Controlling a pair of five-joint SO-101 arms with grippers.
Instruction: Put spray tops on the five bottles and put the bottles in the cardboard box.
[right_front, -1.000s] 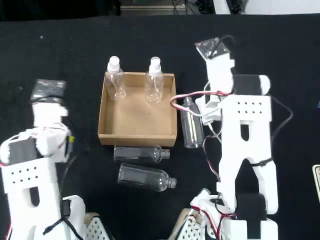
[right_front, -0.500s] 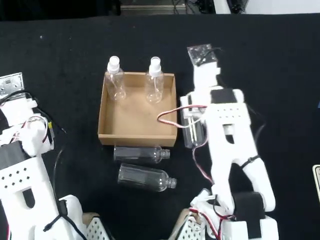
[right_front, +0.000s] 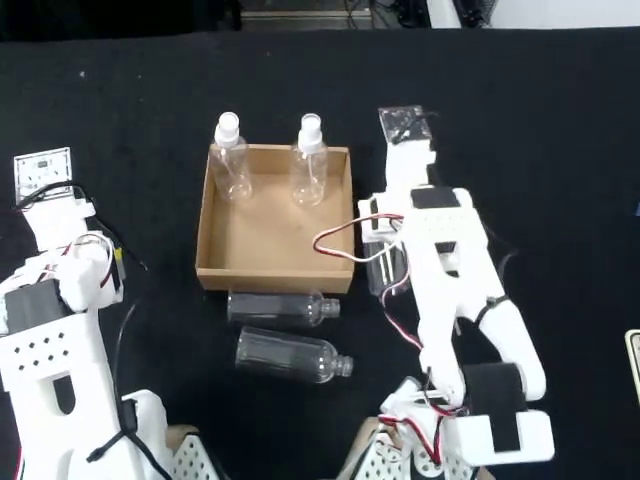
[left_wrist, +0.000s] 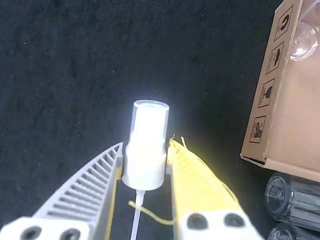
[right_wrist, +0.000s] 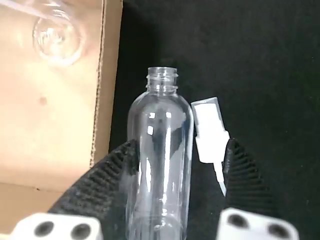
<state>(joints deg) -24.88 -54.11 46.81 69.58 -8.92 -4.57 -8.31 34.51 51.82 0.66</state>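
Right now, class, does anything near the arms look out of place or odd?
Yes. A loose spray top lies beside the uncapped bottle, both between the open fingers of the right hand; closing might catch both.

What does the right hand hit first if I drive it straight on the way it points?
Most likely the uncapped bottle lying between the fingers of the open right hand, with a loose spray top beside it; how near the palm is cannot be told.
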